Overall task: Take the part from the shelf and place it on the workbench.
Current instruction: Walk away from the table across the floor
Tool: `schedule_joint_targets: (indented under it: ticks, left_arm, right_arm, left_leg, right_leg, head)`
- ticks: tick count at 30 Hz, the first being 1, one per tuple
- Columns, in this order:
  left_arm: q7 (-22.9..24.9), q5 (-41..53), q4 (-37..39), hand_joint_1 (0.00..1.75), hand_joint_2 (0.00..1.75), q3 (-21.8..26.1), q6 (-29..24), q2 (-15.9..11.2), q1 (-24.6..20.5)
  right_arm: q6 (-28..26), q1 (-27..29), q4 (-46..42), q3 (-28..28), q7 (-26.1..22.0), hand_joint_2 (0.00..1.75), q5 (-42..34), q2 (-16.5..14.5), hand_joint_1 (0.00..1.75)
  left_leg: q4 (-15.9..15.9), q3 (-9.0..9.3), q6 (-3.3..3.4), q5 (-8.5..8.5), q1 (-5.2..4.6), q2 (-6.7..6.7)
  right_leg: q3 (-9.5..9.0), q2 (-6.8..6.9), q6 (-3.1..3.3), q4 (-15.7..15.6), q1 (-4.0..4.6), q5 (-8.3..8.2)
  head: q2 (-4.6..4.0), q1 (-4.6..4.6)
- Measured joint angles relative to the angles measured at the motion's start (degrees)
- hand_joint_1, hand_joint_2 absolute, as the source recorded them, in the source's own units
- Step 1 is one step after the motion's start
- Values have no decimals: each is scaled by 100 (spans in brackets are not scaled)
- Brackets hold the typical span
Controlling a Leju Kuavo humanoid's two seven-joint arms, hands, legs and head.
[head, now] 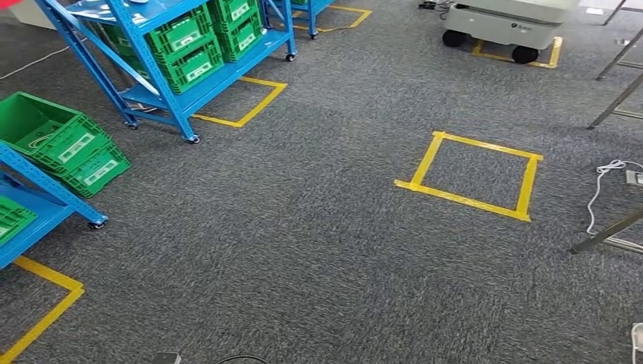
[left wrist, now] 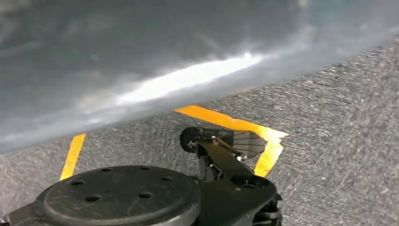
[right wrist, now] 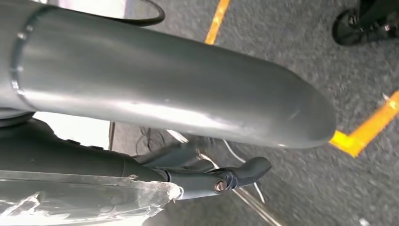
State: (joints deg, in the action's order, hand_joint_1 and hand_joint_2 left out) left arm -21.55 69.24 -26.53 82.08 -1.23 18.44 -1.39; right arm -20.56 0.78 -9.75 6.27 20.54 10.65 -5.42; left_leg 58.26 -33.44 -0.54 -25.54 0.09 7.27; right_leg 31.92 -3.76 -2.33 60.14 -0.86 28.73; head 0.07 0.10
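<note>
A blue shelf (head: 179,97) with green crates (head: 191,44) stands at the far left, and a second blue shelf (head: 39,199) with green crates (head: 70,145) is nearer on the left. The part itself cannot be made out in the crates. In the right wrist view my right hand (right wrist: 164,89) shows a thick grey thumb and dark fingers (right wrist: 235,176), with crumpled clear plastic on the hand itself, which hangs empty above the carpet. My left hand (left wrist: 141,61) is a blurred grey surface hanging over the floor, its fingers hidden.
Grey carpet carries yellow tape squares (head: 462,199). A white wheeled machine (head: 508,23) stands at the far right. Slanted metal legs (head: 616,100) and another leg (head: 606,235) come in at the right edge, with a white cable (head: 603,182) on the floor.
</note>
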Motion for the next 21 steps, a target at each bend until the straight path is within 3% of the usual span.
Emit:
schedule_joint_targets:
  ticks: [1,2,3,4,6,8,9,10,12,14,15,16,17,18,19,21]
  left_arm:
    - [1,4,3,0,0,12,-13,-7,7]
    - [4,8,9,0,0,23,-23,-11,14]
    - [8,11,17,0,0,32,-29,-13,14]
    - [13,13,25,0,0,37,-32,-15,7]
    - [22,16,39,0,0,38,-32,-15,-16]
    - [40,18,53,0,0,41,-24,-26,-25]
    - [56,18,63,0,0,46,-19,-37,-19]
    - [71,18,72,0,0,52,-15,-50,-14]
    - [94,18,90,0,0,64,-9,-74,-20]
    - [104,18,106,0,0,69,1,-87,-50]
    - [108,18,116,0,0,72,7,-92,-58]
    - [112,19,128,0,0,78,10,-95,-59]
    - [115,22,140,0,0,86,11,-97,-53]
    - [119,28,151,0,0,93,2,-98,-51]
    - [120,40,163,0,0,100,-12,-98,-57]
    - [119,85,191,0,0,105,-58,-97,-80]
  right_arm:
    - [-22,-9,0,14,-14,0,3,-1,0]
    - [-42,-16,0,24,-1,0,3,-1,0]
    - [-55,-16,0,30,21,0,3,-1,0]
    - [-63,-10,0,33,43,0,3,-2,0]
    - [-47,15,0,36,62,0,2,-2,0]
    - [-5,29,0,37,68,0,1,-2,0]
    - [16,26,0,39,73,0,1,-3,0]
    - [28,20,0,42,77,0,1,-3,0]
    - [45,15,0,56,79,0,3,-5,0]
    - [56,17,0,70,79,0,4,-5,0]
    - [68,12,0,74,79,0,2,-4,0]
    - [85,0,-1,75,80,0,-4,-4,0]
    - [102,-14,-2,76,84,0,-14,-4,0]
    - [120,-25,-4,77,87,0,-31,-4,0]
    - [131,-26,-5,77,86,0,-50,-4,0]
    - [129,-13,-5,77,77,0,-91,3,0]
  left_leg:
    - [-20,-8,-40,21,10,49]
    - [-17,-19,-75,14,10,14]
    - [65,-62,-107,-52,4,-104]
    - [257,-154,-132,-181,-5,-265]
    - [950,-480,-176,-551,-10,-577]
    - [1483,-732,-202,-714,-1,-651]
    - [1463,-715,-208,-634,4,-667]
    - [1230,-591,-207,-466,6,-701]
    - [455,-179,-189,-111,-14,-971]
    - [-20,57,-122,12,-42,-1192]
    - [-80,70,-84,-1,-57,-1194]
    - [-87,63,-38,5,-54,-1108]
    - [-103,67,-4,14,-45,-1036]
    - [-117,72,35,28,-31,-963]
    - [-131,78,73,46,-11,-889]
    - [-135,69,124,68,8,-739]
  right_leg:
    - [-15,59,32,-15,1,-23]
    - [-38,118,67,-39,1,-46]
    - [-50,185,106,-70,-4,-70]
    - [-61,260,137,-103,-10,-89]
    - [-70,426,175,-124,5,-92]
    - [-72,600,189,-125,13,-81]
    - [-77,677,190,-125,14,-74]
    - [-88,746,184,-125,13,-66]
    - [-120,871,147,-116,35,-34]
    - [-144,990,92,-114,77,6]
    - [-164,1057,66,-122,93,19]
    - [-196,1127,40,-139,93,28]
    - [-221,1128,8,-133,84,53]
    - [-211,1029,-23,-62,73,118]
    - [-139,866,-51,120,63,240]
    - [189,509,-82,822,47,594]
  head:
    - [0,0]
    - [0,-3]
    - [0,-24]
    - [0,-45]
    - [0,-86]
    - [0,-89]
    - [0,-88]
    - [0,-90]
    - [0,-94]
    - [0,-85]
    - [0,-78]
    - [0,-71]
    - [0,-65]
    - [0,-51]
    - [0,-31]
    - [0,15]
